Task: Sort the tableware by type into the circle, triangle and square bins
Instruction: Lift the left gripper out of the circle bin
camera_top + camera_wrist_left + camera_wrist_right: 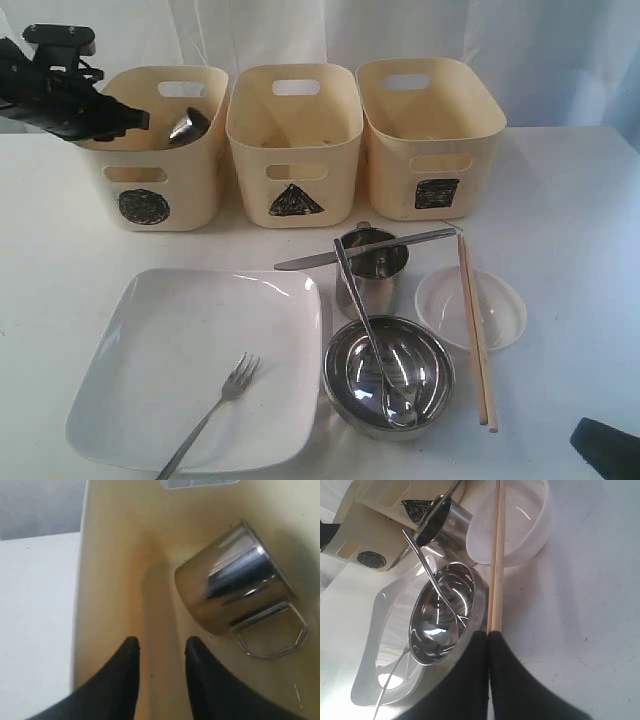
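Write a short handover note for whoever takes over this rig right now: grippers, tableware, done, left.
Left gripper open over the cream circle-marked bin; right gripper shut, near the wooden chopsticks.
Done: one small steel cup lies on its side in that bin.
Left on the table: large white square plate with steel fork on it, steel bowl with spoon in it, second steel cup, knife across it, clear round dish under the chopsticks.

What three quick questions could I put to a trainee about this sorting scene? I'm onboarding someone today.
1. True or false: the steel cup in the circle bin stands upright.
2. Which utensil lies on the white plate?
3. Fill in: the chopsticks lie across the clear ____.

Key: 1 false, it is tipped over. 2 the fork. 3 dish.
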